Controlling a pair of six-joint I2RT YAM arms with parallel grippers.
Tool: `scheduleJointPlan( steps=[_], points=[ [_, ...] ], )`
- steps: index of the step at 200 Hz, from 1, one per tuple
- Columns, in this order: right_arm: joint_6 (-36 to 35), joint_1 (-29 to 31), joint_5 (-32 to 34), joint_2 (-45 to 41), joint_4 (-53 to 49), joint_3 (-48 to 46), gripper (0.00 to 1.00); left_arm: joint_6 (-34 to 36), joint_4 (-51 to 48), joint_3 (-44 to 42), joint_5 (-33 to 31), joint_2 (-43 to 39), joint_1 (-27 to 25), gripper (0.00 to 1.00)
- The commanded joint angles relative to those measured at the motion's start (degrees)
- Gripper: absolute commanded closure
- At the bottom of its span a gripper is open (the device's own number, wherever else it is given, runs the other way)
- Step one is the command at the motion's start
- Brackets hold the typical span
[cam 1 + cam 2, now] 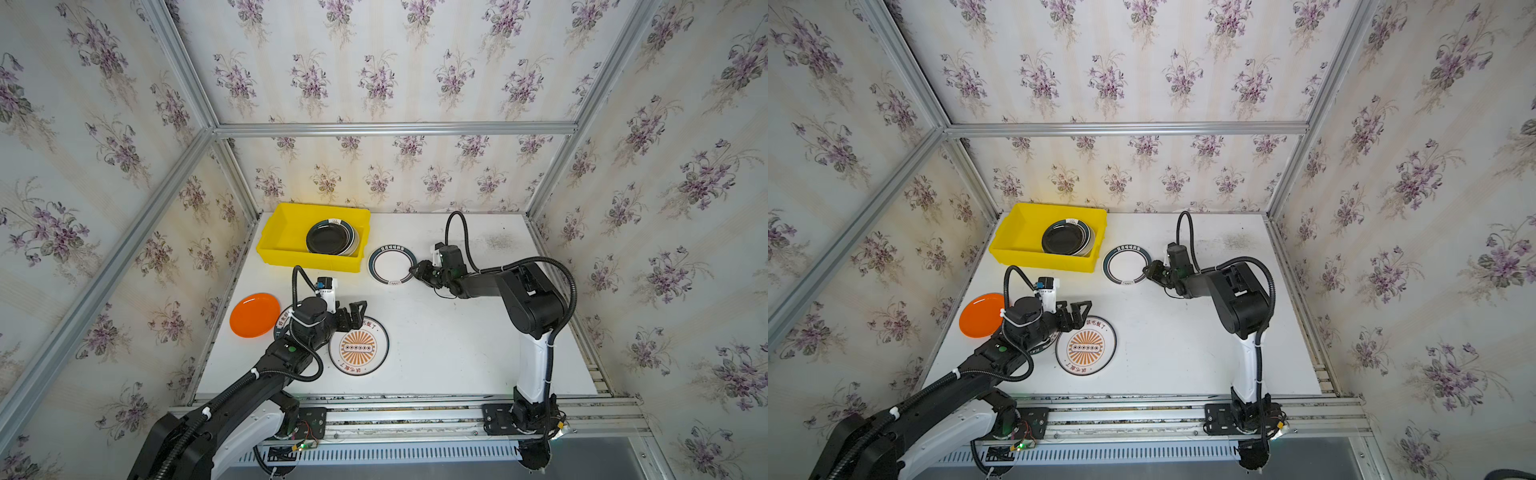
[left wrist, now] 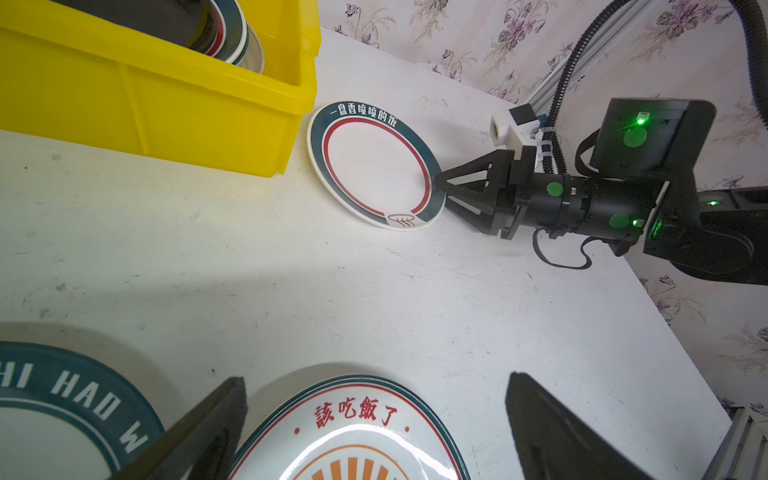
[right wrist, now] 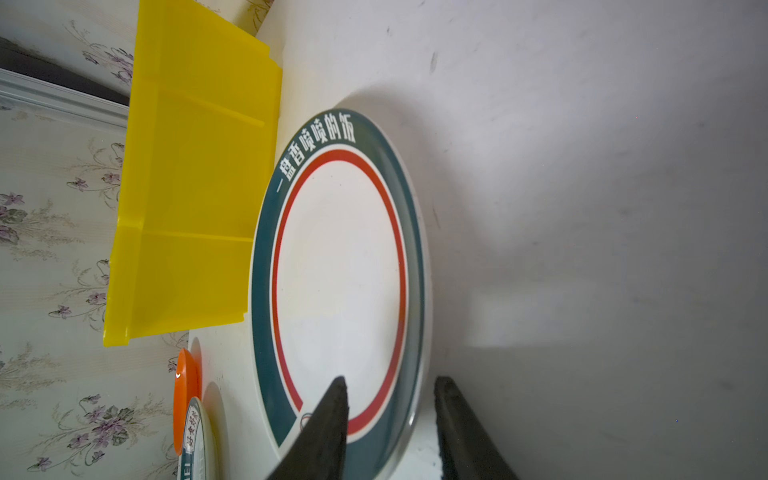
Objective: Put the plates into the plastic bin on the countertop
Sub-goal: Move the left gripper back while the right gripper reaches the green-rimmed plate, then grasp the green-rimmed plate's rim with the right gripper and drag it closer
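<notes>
A white plate with a dark green lettered rim [image 1: 390, 266] [image 1: 1125, 266] [image 2: 374, 166] [image 3: 340, 270] lies flat on the countertop [image 1: 457, 340], just right of the yellow plastic bin [image 1: 307, 259] [image 1: 1038, 257] [image 2: 145, 104] [image 3: 195, 187]. My right gripper [image 1: 413, 270] [image 1: 1147, 269] [image 2: 436, 185] [image 3: 391, 380] straddles its near rim, one finger over the plate and one outside it. It is closing, with gaps still showing. A black plate [image 1: 328, 237] [image 1: 1064, 238] tops a small stack in the bin. My left gripper [image 1: 353, 309] [image 1: 1073, 309] [image 2: 376, 378] hovers open over the far rim of the orange-sunburst plate [image 1: 359, 349] [image 1: 1086, 347] [image 2: 353, 436].
An orange plate [image 1: 254, 314] [image 1: 980, 316] [image 3: 183, 386] lies at the countertop's left edge. Another green-rimmed plate [image 1: 282, 322] [image 2: 62, 399] sits mostly under my left arm. Aluminium rails and papered walls close in three sides.
</notes>
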Motion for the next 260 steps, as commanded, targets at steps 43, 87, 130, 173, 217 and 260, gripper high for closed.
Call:
scheduleJointPlan(
  steps=[43,87,130,173,217,260],
  points=[
    [0.4,0.1,1.7,2.7,-1.4,2.9,0.68,0.3,1.1,1.0,0.0,0.9,0.0,0.00],
    [0.9,0.1,3.4,2.4,-1.4,2.3,0.83,0.2,1.1,1.0,0.4,1.4,0.0,0.00],
    [1.4,0.1,4.3,1.6,-0.7,1.8,0.91,0.2,1.0,1.1,0.1,1.5,0.0,0.00],
    [0.6,0.0,7.1,-1.4,-0.1,-0.6,0.93,0.1,1.0,1.2,0.1,2.0,0.1,0.00],
    [-0.4,0.0,10.4,-6.6,-0.6,-4.6,0.96,0.2,2.2,1.2,0.9,3.6,0.1,0.00],
    [0.4,0.0,10.6,-11.7,1.4,-9.8,1.00,-0.2,2.0,2.2,1.3,6.7,0.1,0.00]
  ],
)
